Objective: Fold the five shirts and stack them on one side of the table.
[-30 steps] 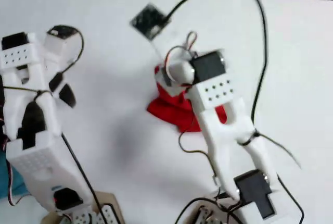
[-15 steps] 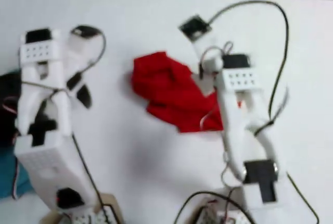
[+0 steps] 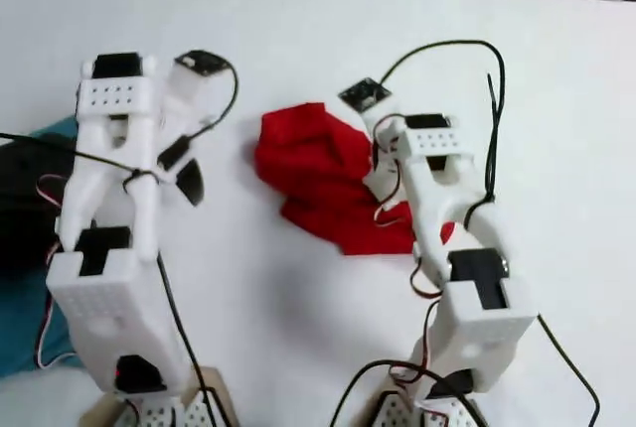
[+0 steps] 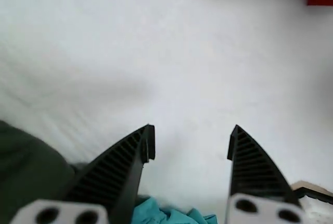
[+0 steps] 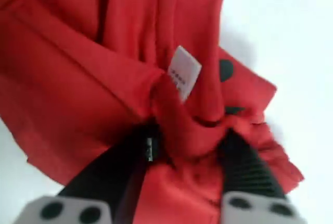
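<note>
Two arms share a white table [image 3: 556, 149] in the high view. The right arm stands over a crumpled red shirt [image 3: 313, 164] near the table's middle. The left gripper [image 3: 182, 167] hangs above bare tabletop near the shirt's edge, and a teal garment [image 3: 25, 298] and a dark garment [image 3: 25, 199] lie bunched at the left side.

From the left wrist, that gripper's fingers [image 4: 138, 148] are spread wide with nothing between them, only white surface below.

From the right wrist, the right gripper [image 5: 187, 140] is open around a gathered fold of the red cloth, close to a small white label [image 5: 183, 73].

By the look of it, the shirt is being laid out for its first fold — nothing here reads as folded or stacked. The next move likely calls for pinching the fold and pulling it outward to flatten the fabric, with the free gripper taking the opposite edge so the cloth does not drag along in a lump.
</note>
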You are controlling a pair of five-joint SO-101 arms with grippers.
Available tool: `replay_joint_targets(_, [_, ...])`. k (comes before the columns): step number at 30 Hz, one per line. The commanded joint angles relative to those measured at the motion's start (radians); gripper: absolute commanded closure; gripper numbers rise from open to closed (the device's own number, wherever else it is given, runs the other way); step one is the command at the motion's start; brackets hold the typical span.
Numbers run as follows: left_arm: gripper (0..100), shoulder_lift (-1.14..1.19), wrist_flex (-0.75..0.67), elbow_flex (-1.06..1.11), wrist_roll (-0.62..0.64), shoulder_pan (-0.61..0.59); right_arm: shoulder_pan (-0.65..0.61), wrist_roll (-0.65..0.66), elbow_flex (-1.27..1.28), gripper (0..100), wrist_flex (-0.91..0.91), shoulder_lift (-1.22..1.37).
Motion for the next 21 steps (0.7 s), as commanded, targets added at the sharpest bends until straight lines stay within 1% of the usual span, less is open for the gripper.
replay_joint_targets(1, [75,-0.015,-0.009,-0.010,0.009,0.003,-0.001,0.005,-0.020,97.4,0.081,-0.081])
replay_joint_targets(5, [75,-0.009,-0.037,-0.002,0.075,0.003,-0.025,0.009,-0.021,97.7,0.160,-0.266])
replay_joint_targets(6, [75,-0.009,-0.037,-0.002,0.084,0.005,-0.039,0.029,-0.018,97.7,0.191,-0.325])
replay_joint_targets(12, [75,-0.008,-0.057,-0.002,0.092,0.009,-0.188,0.206,-0.005,97.5,0.438,-0.642])
replay_joint_targets(14, [75,-0.008,-0.057,-0.002,0.092,0.008,-0.234,0.278,0.046,97.4,0.487,-0.716])
replay_joint_targets(16, [75,-0.008,-0.055,-0.002,0.094,0.006,-0.262,0.333,0.126,97.1,0.496,-0.760])
replay_joint_targets(18, [75,-0.009,-0.051,-0.002,0.094,0.002,-0.255,0.351,0.199,92.8,0.460,-0.769])
replay_joint_targets(21, [75,-0.011,-0.049,-0.007,0.092,-0.035,-0.208,0.351,0.258,77.4,0.384,-0.769])
